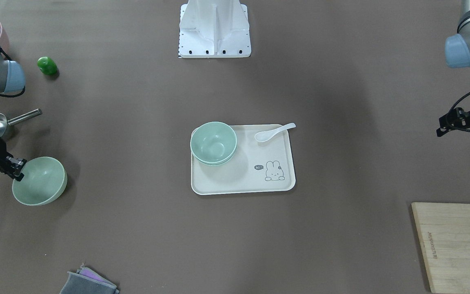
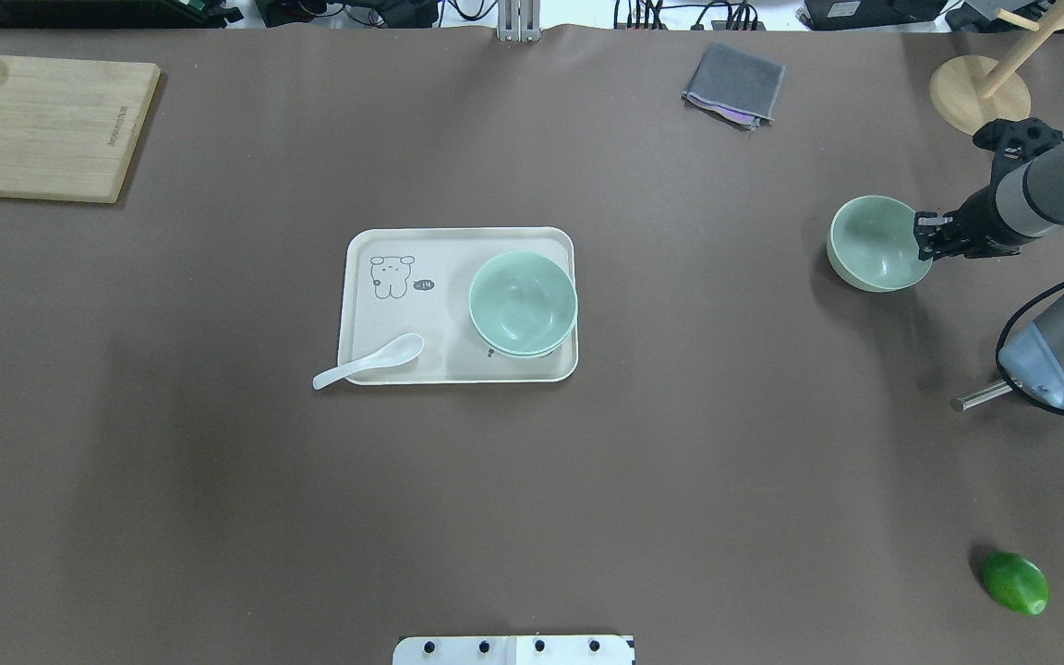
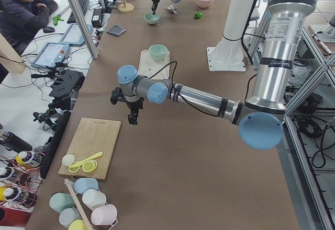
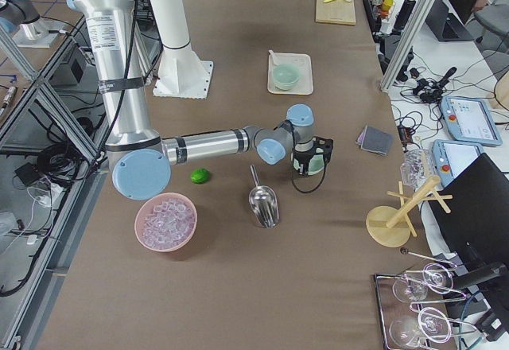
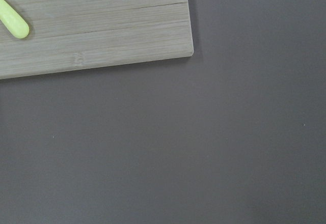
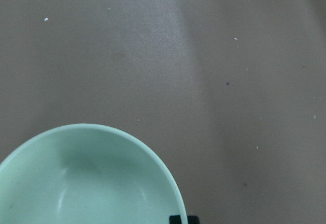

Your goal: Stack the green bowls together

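Two pale green bowls (image 1: 213, 142) sit nested together on a cream tray (image 1: 239, 184) at the table's centre; they also show in the overhead view (image 2: 523, 302). A third green bowl (image 1: 41, 181) stands on the table at my right side, seen too from overhead (image 2: 874, 242) and in the right wrist view (image 6: 86, 183). My right gripper (image 1: 18, 169) is shut on that bowl's rim; one fingertip (image 6: 178, 219) shows just outside the rim. My left gripper (image 1: 443, 128) hangs open and empty near the cutting board, far from the bowls.
A white spoon (image 1: 273, 132) lies on the tray's corner. A metal scoop (image 1: 2, 122), a dark green lump (image 1: 47, 65) and a pink bowl (image 4: 165, 221) are near my right arm. There are also a wooden cutting board (image 2: 52, 125), a grey cloth (image 2: 733, 85) and a wooden stand (image 2: 966, 92).
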Available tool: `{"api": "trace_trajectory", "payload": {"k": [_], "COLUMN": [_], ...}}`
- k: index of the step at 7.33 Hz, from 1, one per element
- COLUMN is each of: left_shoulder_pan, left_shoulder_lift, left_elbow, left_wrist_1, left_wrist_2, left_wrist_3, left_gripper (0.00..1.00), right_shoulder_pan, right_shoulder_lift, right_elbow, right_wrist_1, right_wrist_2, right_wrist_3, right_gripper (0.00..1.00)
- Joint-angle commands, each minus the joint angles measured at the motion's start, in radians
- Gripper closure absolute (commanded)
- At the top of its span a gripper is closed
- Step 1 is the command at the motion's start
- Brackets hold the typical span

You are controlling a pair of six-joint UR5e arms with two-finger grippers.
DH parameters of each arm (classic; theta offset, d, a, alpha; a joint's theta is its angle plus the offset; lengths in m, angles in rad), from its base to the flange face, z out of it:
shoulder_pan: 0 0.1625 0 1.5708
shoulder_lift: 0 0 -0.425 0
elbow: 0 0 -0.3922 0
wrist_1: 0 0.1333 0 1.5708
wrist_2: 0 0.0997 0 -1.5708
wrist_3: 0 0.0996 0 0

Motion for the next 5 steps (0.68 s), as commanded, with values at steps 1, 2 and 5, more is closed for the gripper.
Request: {"api": "trace_trajectory", "payload": {"k": [1,2,5], "left_shoulder_pan": [0.002,0.001,0.001], "left_shoulder_lift": [-0.001,0.000,0.002], "left_elbow": [0.007,0.007,0.007], "left_wrist_1": [-0.002,-0.003,0.000], "left_wrist_2": [0.007,0.007,0.007], "left_wrist_3": [0.000,0.006,0.002], "left_gripper": [0.01,0.01,0.01], "right_shoulder_pan": [0.000,-0.002,-0.098], "right_shoulder_lift": [0.030,0.083,0.252], "right_elbow": [0.053,0.121,0.222], "right_wrist_1": [-0.054,-0.179,-0.407], "right_wrist_2": [0.038,0.046,0.042], "right_wrist_3": [-0.002,0.000,0.030], "right_gripper": [1.00,1.00,1.00]}}
